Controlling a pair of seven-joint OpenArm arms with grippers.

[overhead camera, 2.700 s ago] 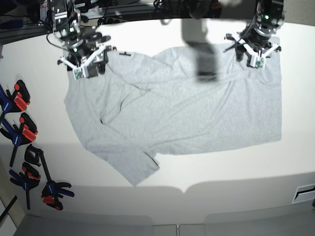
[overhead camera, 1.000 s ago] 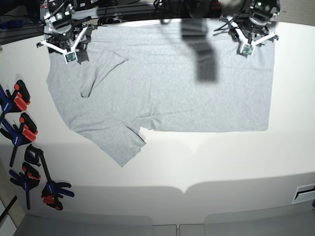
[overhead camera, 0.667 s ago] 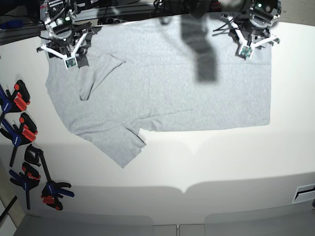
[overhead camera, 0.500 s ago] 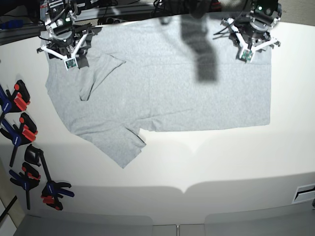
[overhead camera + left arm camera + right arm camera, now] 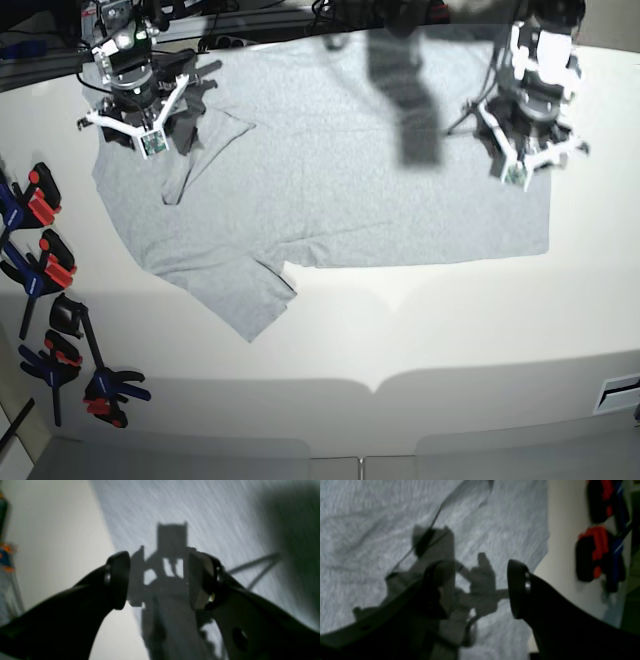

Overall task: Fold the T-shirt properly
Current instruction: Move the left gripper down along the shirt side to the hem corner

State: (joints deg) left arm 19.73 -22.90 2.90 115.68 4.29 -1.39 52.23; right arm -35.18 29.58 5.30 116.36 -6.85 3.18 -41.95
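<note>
The light grey T-shirt lies spread flat on the white table, plain side up. One sleeve is folded over onto the body at the back left. The other sleeve sticks out toward the front. My left gripper hovers open and empty over the shirt's right part. In the left wrist view it is above the cloth near its edge. My right gripper is open and empty over the folded sleeve. The right wrist view shows it above the cloth.
Several black, red and blue clamps lie along the table's left edge and also show in the right wrist view. A dark blurred shape covers part of the shirt at the back centre. Cables and gear line the back edge.
My left gripper has moved from the shirt's back edge toward the front, over its right part. My right gripper has shifted slightly forward. The shirt has stayed put.
</note>
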